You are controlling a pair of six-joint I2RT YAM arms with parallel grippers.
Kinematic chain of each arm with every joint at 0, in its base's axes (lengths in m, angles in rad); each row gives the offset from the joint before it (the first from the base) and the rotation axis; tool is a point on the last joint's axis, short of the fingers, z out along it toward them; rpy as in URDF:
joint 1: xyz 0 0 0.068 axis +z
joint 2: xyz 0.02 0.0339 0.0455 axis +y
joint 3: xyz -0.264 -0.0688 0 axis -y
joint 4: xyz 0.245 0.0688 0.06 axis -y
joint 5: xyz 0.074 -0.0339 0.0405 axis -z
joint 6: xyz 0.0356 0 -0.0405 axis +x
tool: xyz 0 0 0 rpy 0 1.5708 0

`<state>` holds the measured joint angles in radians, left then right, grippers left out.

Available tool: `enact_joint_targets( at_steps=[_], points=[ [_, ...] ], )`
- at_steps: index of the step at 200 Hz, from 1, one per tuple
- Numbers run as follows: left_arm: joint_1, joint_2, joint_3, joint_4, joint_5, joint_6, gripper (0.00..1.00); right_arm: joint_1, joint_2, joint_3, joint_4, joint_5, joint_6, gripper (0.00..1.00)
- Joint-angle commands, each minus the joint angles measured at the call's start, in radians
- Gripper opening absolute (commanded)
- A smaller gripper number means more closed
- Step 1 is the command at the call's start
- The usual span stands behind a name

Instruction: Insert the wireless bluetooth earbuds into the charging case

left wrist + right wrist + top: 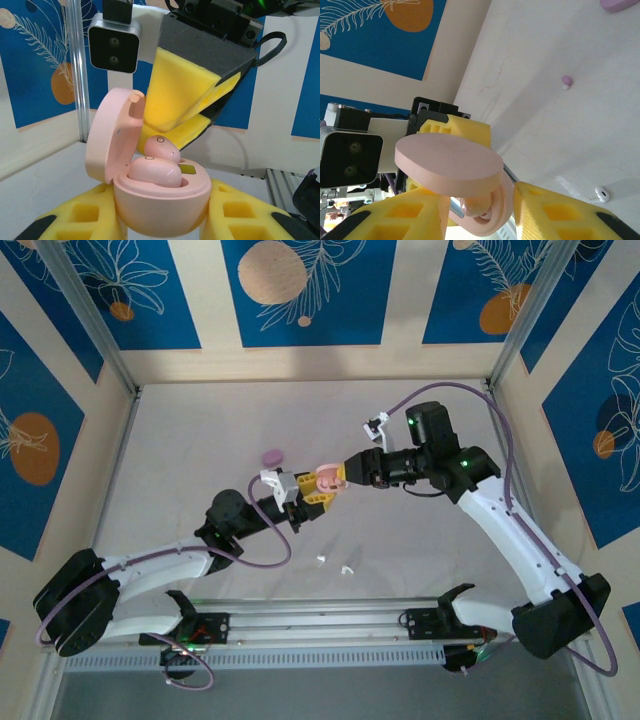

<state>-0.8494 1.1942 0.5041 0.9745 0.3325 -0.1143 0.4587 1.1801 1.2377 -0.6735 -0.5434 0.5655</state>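
Pink case (pixel 160 205) and pink buds (pixel 152 172); yellow gripper pads (pixel 175 95); lilac case (pixel 271 456); white bud (pixel 601 193); off-white table (pixel 200 430); blue panels (pixel 300 290) with orange discs and white leaf outlines.

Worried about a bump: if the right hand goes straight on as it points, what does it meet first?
Probably the upper pink earbud, in the open pink case that the left hand holds; the tips of the right hand look nearly on it.
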Motion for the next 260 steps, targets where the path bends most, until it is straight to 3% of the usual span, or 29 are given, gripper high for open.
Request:
enact_joint_targets(
  at_steps=[1, 112, 209, 260],
  points=[
    [-0.009, -0.008, 0.028, 0.058, 0.008, 0.004, 0.25, 0.000, -0.026, 0.016, -0.018, 0.004, -0.009, 0.39],
    [-0.008, -0.010, 0.026, 0.052, 0.006, 0.001, 0.25, 0.000, -0.033, 0.006, 0.009, -0.032, 0.012, 0.21],
    [-0.008, -0.011, 0.021, 0.059, 0.012, -0.002, 0.24, 0.004, -0.014, 0.001, 0.018, -0.024, 0.021, 0.21],
    [-0.009, -0.016, 0.014, 0.056, -0.007, 0.007, 0.25, -0.014, -0.082, -0.012, 0.032, -0.012, 0.003, 0.30]
  ],
)
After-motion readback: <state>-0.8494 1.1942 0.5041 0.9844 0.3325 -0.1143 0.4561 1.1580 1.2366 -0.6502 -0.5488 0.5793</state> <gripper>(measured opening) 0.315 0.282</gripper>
